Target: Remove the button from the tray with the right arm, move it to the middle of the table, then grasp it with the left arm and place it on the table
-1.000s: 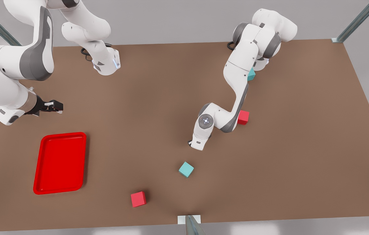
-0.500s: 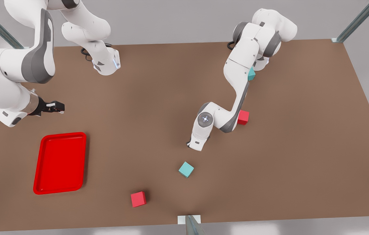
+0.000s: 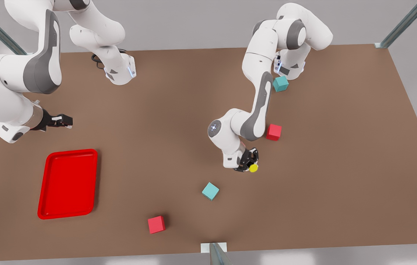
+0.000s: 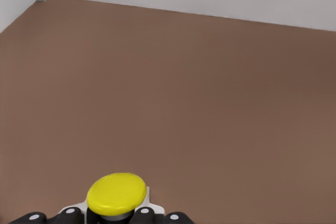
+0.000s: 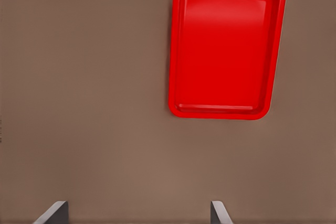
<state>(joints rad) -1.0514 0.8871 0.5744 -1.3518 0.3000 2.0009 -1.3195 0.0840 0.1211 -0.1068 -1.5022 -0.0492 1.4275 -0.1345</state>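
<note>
Left gripper (image 3: 249,164) grips button (image 3: 253,168), seemingly above table (image 3: 341,165) | right gripper (image 3: 65,121) spread, near tray (image 3: 67,184)

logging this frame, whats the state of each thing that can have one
small yellow-capped dark button: held in the left tool, above the table
left tool: shut on the button
right tool: open, holding nothing
flat red rectangular tray: empty, flat on the brown table

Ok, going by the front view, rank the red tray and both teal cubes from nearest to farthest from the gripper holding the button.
From the left gripper, shut on the button:
1. Teal cube, toward the near edge.
2. Teal cube, by that arm's base.
3. Red tray, far on the front view's left.
</note>
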